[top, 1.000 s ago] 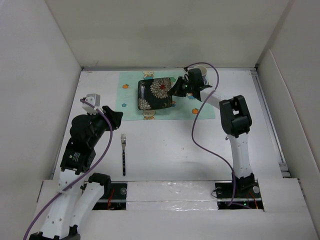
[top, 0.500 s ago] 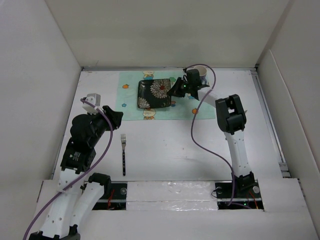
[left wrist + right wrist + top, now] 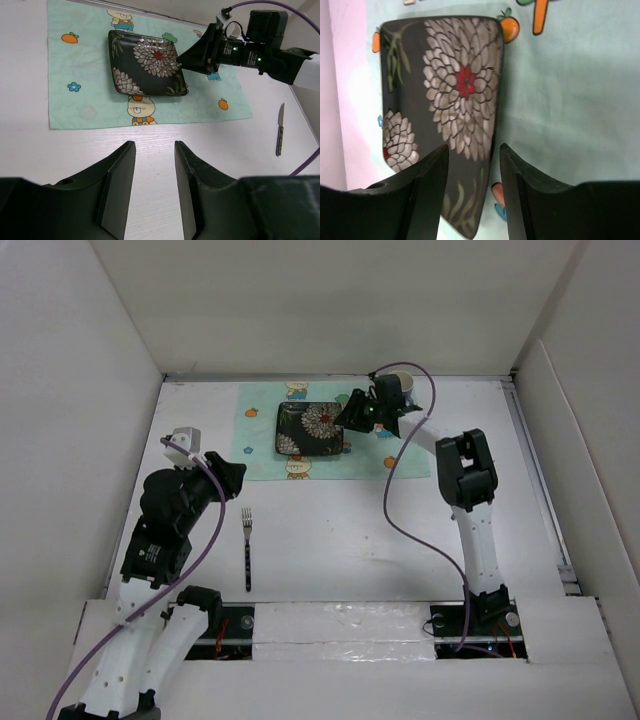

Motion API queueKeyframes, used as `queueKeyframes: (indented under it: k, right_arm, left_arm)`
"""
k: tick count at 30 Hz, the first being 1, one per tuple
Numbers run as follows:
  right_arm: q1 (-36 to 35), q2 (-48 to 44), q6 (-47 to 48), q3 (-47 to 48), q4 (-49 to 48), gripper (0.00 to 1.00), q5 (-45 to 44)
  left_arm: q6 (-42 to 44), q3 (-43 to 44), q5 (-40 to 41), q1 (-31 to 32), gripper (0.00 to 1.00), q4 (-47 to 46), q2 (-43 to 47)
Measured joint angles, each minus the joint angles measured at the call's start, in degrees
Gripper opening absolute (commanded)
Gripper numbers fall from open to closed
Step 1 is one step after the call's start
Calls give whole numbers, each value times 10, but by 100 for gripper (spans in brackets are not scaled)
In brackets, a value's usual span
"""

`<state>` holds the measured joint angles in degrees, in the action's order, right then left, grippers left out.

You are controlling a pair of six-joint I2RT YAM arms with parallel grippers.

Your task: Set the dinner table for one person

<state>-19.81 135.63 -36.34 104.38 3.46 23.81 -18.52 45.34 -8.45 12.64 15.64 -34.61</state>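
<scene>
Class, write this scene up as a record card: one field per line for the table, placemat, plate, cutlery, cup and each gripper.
table: plain white, bears everything
placemat: mint-green, cartoon print, far side
plate: black, floral, square, on placemat
fork: on bare table, nearer than placemat
knife: on bare table, right of placemat
cup: white, at placemat's far right corner, partly hidden
left gripper: open, empty, above bare table
right gripper: open, over plate's right edge
</scene>
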Motion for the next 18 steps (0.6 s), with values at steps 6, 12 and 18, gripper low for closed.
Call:
queueKeyframes:
  k: [6, 12, 18]
  right_arm:
    - [-6, -106, 23, -59, -1, 29, -26]
    - [-13, -313, 62, -240, -40, 0, -109]
    - [34, -528, 75, -494, -22, 0, -266]
  left_arm:
    - [0, 0, 0, 0, 34, 0, 10]
    - [0, 0, -2, 1, 22, 0, 34]
    - [0, 0, -8, 16, 8, -4, 68]
